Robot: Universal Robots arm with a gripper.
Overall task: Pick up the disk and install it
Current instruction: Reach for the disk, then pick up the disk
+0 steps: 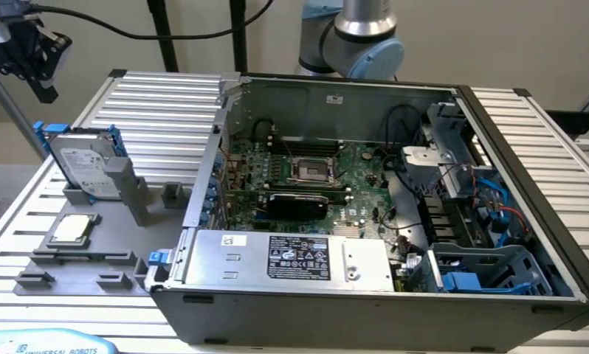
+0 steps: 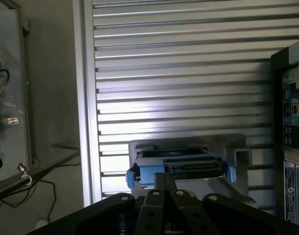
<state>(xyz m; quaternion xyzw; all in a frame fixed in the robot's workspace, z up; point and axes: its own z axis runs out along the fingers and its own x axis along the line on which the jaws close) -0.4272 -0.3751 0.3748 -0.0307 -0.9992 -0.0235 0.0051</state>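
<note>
**Exterior view**
- End effector (image 1: 40, 74): mine, hanging high at eleven o'clock in the scene, well apart from everything on the surface (image 1: 156, 103).
- The disk (image 1: 81, 168): upright in a grey holder (image 1: 127, 192) at nine o'clock from the open computer case (image 1: 531, 147), blue frame showing along its edges, untouched.
- Small square chip (image 1: 73, 228): lying flat at six o'clock from the disk.
- Blue drive bay (image 1: 491, 269): inside the case near its four o'clock corner, nothing seated in it.
- Silver box with black label (image 1: 294, 258): along the case's six o'clock edge.

**Wrist view**
- End effector (image 2: 164, 183): clenched, fingertips together, grasping nothing.
- The disk (image 2: 181, 165): seen edge-on just beyond my fingertips, in its holder on the ribbed surface (image 2: 188, 73).

**Step in hand**: approach to the pick; nothing lifted, nothing installed.

**Next move calls for**, as I judge it: releasing the end effector, lining up across the disk's thin edge, and descending squarely so the holder does not snag the frame.
</note>
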